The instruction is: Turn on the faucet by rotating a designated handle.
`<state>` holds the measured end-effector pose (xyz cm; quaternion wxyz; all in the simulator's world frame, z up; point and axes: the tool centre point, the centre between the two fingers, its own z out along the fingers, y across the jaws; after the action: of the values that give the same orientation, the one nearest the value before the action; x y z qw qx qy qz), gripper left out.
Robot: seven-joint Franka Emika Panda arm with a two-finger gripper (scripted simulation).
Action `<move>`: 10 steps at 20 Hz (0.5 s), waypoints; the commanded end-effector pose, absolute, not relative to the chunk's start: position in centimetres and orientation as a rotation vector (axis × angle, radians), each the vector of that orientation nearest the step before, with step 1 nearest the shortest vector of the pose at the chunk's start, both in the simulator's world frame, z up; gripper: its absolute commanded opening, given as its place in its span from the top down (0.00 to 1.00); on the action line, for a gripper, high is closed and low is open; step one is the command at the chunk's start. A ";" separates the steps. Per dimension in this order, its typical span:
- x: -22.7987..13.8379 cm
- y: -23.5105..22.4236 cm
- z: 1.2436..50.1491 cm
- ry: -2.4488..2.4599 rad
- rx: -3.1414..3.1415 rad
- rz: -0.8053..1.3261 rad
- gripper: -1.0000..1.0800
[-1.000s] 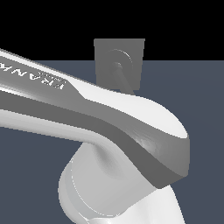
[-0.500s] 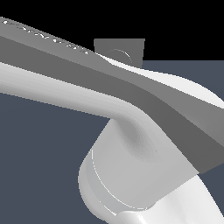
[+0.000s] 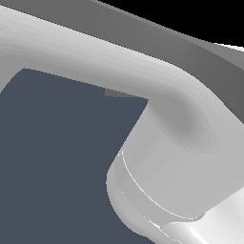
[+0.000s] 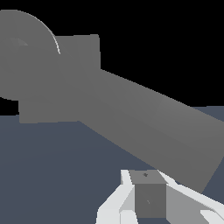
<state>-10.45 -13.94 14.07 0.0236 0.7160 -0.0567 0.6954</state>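
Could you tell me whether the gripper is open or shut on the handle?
Cannot tell, though both fingers show, near the handle.

Faucet (image 4: 65, 87) plain matte grey, no pattern; handle (image 4: 153, 127) same grey. Arm (image 3: 157, 157) white with grey band. Gripper (image 4: 148, 199) white, dark grey pad. Floor (image 3: 57, 167) slate blue; backdrop black.

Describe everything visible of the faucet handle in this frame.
The handle is a long, straight, matte grey bar, plain and unmarked. In the wrist view it runs from the round hub in front of the square plate toward the gripper. Whether the gripper touches it cannot be told. In the exterior view the arm hides it.
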 end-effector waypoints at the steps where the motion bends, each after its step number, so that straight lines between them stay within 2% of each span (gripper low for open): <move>1: -10.0 -15.2 15.7 -0.178 2.180 2.177 1.00; 8: -10.1 -16.8 17.2 -0.177 2.175 2.180 1.00; 9: -10.5 -13.9 15.0 -0.288 2.241 2.202 1.00; 10: -10.5 -14.2 14.4 -0.317 2.257 2.207 1.00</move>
<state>-10.54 -14.65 15.16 -0.0002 0.7122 -0.0802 0.6973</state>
